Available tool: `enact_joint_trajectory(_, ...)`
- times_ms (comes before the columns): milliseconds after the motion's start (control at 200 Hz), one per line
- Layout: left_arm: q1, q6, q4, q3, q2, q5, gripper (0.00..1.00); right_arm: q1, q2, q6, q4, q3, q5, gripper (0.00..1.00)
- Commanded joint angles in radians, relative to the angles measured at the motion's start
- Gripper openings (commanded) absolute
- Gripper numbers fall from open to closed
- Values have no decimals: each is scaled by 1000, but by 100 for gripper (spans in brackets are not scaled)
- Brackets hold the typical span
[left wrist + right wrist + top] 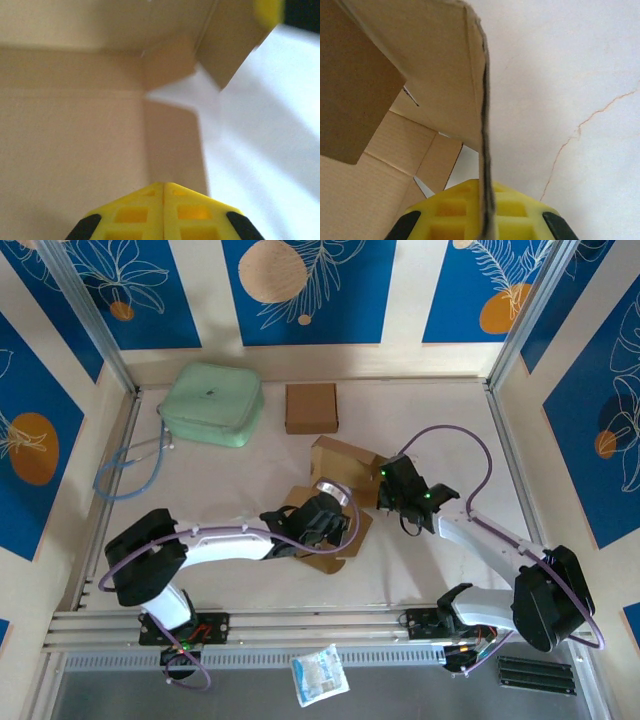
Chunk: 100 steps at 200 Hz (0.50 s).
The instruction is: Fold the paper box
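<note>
The brown paper box [345, 455] lies partly unfolded in the middle of the white table, its flaps sticking up. My left gripper [322, 518] is above the box's near panel. In the left wrist view its yellow fingers [130, 215] meet with nothing between them, over the flat inner panel [75, 140]. My right gripper [385, 483] is at the box's right side. In the right wrist view it [486, 187] is shut on a raised side flap [435, 65], seen edge-on, running up from between the fingers.
A mint-green pouch [212, 405] sits at the back left with a folded small cardboard box [311, 407] beside it. A blue-grey cable [130, 465] loops at the left. A plastic packet [320, 675] lies below the front rail.
</note>
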Motion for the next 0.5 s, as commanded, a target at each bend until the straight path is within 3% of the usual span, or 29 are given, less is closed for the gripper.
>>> enact_joint_trajectory(0, 4, -6, -74, -41, 15, 70, 5, -10, -7, -28, -26, 37, 31, 0)
enact_joint_trajectory(225, 5, -17, 112, -24, 148, 246, 2, -23, 27, 61, -61, 76, 3, 0)
enact_joint_trajectory(495, 8, 1, 119, -1, 222, 234, 1, -55, 79, 220, -161, 161, -114, 0)
